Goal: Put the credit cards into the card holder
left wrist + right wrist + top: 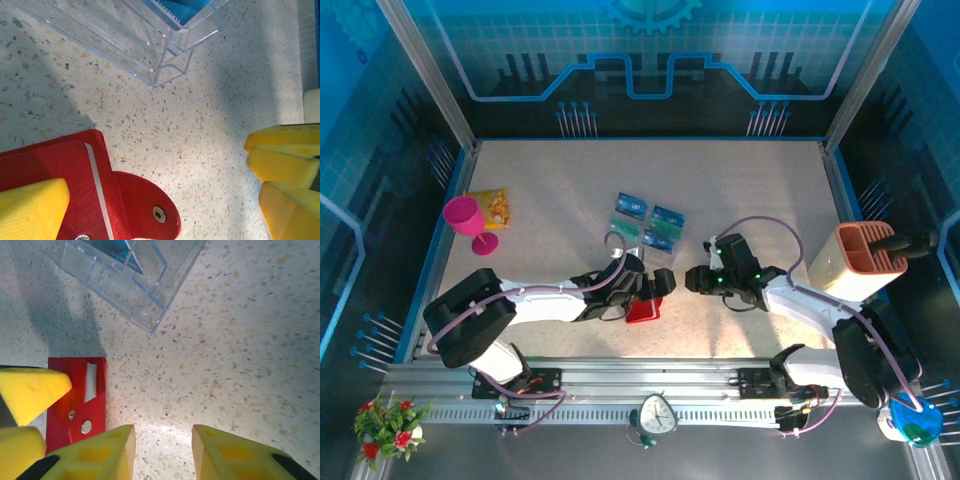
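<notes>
1. Locate the card holder (642, 312) flat on the table (550, 200), at 7 o'clock of the left gripper (663, 281), clasp flap (145, 210) folded out.
2. Note the left gripper spread wide and clamping nothing, with 1 yellow finger (30, 210) over the card holder.
3. Find the right gripper (692, 278) at 3 o'clock of the left gripper, jaws parted and empty.
4. Find the credit cards (648, 225) at 12 o'clock of the card holder, in a clear tray (145, 315), apart from both grippers.
</notes>
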`<control>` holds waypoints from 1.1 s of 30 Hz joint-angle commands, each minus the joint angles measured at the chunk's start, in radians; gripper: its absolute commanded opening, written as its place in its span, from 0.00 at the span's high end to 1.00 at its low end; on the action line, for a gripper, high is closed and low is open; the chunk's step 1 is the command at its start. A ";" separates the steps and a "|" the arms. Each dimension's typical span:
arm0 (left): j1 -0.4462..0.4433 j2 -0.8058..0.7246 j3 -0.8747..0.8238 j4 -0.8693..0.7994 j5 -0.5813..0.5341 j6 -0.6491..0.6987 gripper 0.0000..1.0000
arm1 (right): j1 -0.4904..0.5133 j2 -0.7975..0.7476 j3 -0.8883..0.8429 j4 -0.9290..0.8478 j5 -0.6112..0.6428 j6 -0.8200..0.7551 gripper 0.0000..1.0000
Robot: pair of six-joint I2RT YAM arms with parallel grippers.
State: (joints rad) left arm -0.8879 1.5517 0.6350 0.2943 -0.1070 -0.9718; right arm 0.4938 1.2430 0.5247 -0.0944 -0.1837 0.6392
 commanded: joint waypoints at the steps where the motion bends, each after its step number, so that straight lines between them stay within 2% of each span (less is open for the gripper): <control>1: -0.010 0.034 -0.042 0.026 -0.030 -0.039 0.01 | -0.014 -0.044 -0.013 -0.061 -0.020 -0.001 0.65; 5: -0.010 0.026 -0.039 0.013 -0.031 -0.032 0.01 | -0.008 -0.095 -0.009 -0.078 -0.045 0.002 0.67; 9: -0.003 -0.022 0.015 -0.071 -0.033 0.010 0.01 | 0.035 -0.136 0.006 -0.098 -0.049 0.008 0.70; 17: 0.107 -0.103 0.149 -0.240 0.029 0.108 0.01 | 0.279 -0.114 0.099 -0.126 0.061 0.046 0.77; 26: 0.299 -0.186 0.270 -0.386 0.086 0.195 0.01 | 0.536 0.091 0.297 -0.116 0.189 0.042 0.80; 29: 0.364 -0.218 0.263 -0.425 0.108 0.190 0.01 | 0.571 0.207 0.379 -0.117 0.194 0.026 0.82; 33: 0.414 -0.261 0.230 -0.483 0.116 0.199 0.01 | 0.569 0.302 0.419 -0.120 0.229 0.007 0.85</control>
State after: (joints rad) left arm -0.4908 1.3296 0.8799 -0.1020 -0.0277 -0.8051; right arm 1.0622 1.5082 0.9192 -0.1932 -0.0086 0.6678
